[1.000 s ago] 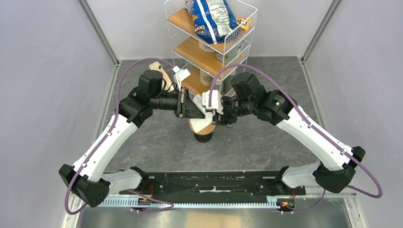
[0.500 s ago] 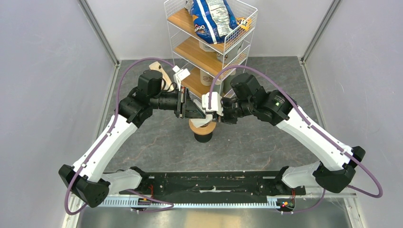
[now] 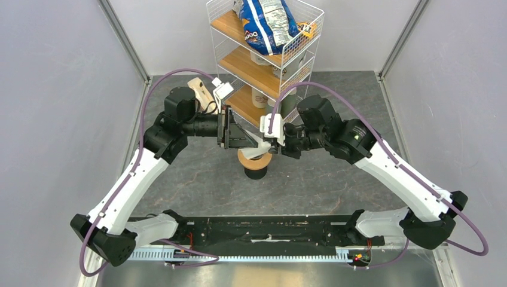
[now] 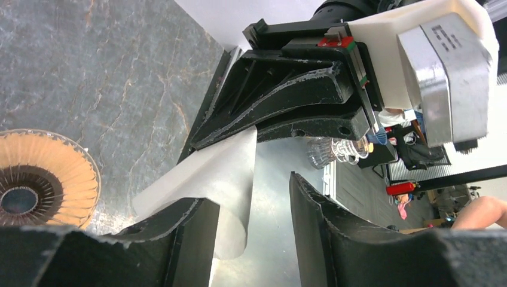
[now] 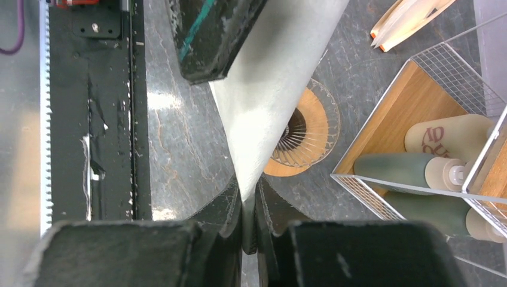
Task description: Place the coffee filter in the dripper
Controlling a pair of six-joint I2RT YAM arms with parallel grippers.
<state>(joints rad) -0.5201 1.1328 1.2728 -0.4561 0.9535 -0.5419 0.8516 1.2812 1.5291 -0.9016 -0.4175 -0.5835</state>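
Note:
The coffee filter (image 5: 276,89) is a white paper cone hanging in the air above the dripper (image 3: 253,162), a tan ribbed ring on a dark body. My right gripper (image 5: 248,186) is shut on one edge of the filter. My left gripper (image 4: 252,206) stands open, and the filter (image 4: 218,170) rests loosely against its left finger with a wide gap to the other finger. In the top view both grippers meet just above the dripper, left gripper (image 3: 250,141) facing right gripper (image 3: 270,143). The dripper (image 4: 36,185) lies below and to the left in the left wrist view.
A white wire shelf rack (image 3: 263,66) stands just behind the dripper, holding a blue chips bag (image 3: 266,24) and bottles (image 5: 445,140). A beige folded packet (image 5: 406,18) lies on the grey table left of the rack. The black base rail (image 3: 263,230) runs along the near edge.
The left gripper has opened, let go of the filter and risen a little. The right gripper has closed on the filter's edge.

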